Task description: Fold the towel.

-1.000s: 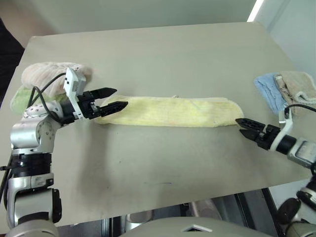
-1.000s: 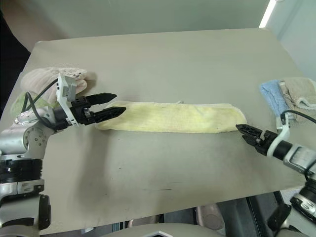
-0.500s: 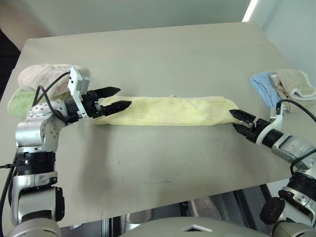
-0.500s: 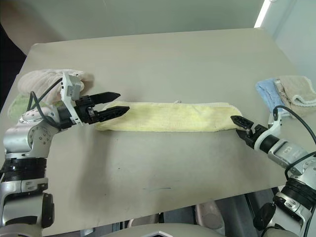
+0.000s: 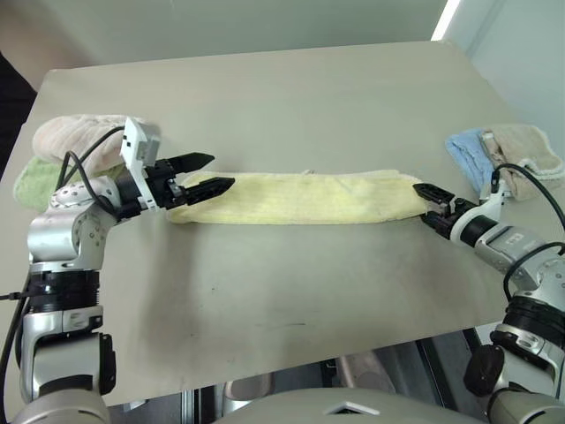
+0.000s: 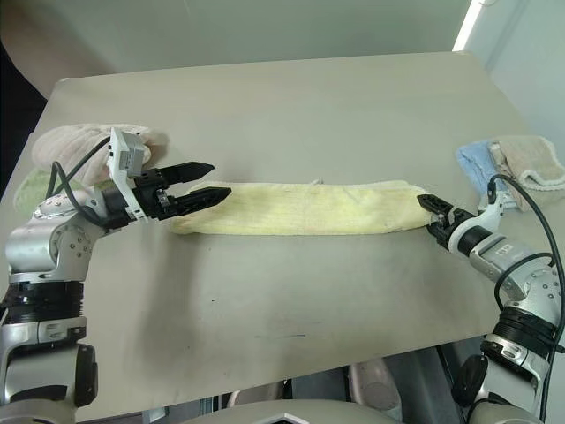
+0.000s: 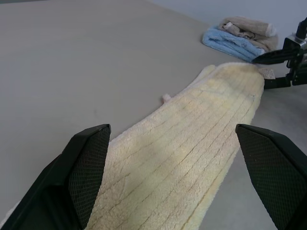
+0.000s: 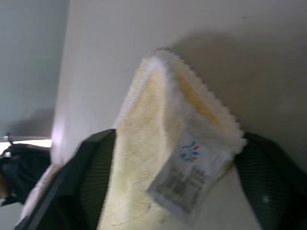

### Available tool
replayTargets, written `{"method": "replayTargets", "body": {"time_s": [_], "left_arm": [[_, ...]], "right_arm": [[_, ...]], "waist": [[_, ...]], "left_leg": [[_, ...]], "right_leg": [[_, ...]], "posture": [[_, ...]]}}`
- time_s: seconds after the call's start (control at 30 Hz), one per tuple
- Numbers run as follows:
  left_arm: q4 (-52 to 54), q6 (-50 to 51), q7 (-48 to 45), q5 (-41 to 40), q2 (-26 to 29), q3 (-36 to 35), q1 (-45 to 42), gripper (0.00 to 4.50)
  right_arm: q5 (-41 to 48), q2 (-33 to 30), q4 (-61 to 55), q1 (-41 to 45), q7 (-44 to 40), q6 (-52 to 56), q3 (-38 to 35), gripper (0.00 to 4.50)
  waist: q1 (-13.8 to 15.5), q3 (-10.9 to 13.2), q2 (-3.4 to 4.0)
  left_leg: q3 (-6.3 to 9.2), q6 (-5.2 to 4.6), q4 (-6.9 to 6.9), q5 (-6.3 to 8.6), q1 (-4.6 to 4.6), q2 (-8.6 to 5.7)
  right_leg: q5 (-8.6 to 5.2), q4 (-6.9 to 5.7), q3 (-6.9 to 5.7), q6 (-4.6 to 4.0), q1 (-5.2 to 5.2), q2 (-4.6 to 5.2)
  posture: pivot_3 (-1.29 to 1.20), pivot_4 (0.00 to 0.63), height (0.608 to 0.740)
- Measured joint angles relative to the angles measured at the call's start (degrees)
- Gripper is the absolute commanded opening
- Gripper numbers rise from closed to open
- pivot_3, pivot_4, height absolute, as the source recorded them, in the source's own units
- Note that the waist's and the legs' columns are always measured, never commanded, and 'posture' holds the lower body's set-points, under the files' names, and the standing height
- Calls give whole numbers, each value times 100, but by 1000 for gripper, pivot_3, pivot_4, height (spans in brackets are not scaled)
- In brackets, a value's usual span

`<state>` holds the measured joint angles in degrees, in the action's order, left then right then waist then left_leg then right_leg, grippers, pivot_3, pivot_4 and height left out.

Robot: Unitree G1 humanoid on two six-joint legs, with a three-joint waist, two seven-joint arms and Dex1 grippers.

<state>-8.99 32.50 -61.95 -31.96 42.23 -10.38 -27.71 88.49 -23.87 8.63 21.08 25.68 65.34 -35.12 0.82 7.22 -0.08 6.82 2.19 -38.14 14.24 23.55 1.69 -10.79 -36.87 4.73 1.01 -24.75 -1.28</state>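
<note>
The pale yellow towel (image 5: 300, 197) lies stretched lengthwise across the middle of the desk (image 5: 291, 97). The left pincer (image 5: 201, 176) hovers at the towel's left end, its fingers spread wide, just as a second ago. The right pincer (image 5: 430, 205) has come forward from just off the towel's right end and now straddles that end, its fingers wider apart than before with the white tag (image 8: 189, 178) between them; whether they already clamp the cloth cannot be told.

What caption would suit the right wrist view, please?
Right gripper straddling the pale yellow towel end with its white tag.
</note>
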Motion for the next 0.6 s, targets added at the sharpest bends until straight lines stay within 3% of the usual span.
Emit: {"method": "replayTargets", "body": {"time_s": [0.27,0.6], "left_arm": [[2,-16,53,-1,-26,-1,14,4500],[1,-41,79,4,-43,-1,13,4500]], "right_arm": [[-314,-353,3,-146,-238,-231,40,23],[-1008,-1492,31,-137,-1266,-383,26,23]], "waist": [[22,2,3],[36,3,5]], "left_leg": [[0,-4,8,11,28,1],[-7,-10,8,19,43,2]], "right_leg": [[10,0,0,44,-28,1],[9,5,-1,47,-40,5]], "posture": [[0,150,740],[0,150,740]]}}
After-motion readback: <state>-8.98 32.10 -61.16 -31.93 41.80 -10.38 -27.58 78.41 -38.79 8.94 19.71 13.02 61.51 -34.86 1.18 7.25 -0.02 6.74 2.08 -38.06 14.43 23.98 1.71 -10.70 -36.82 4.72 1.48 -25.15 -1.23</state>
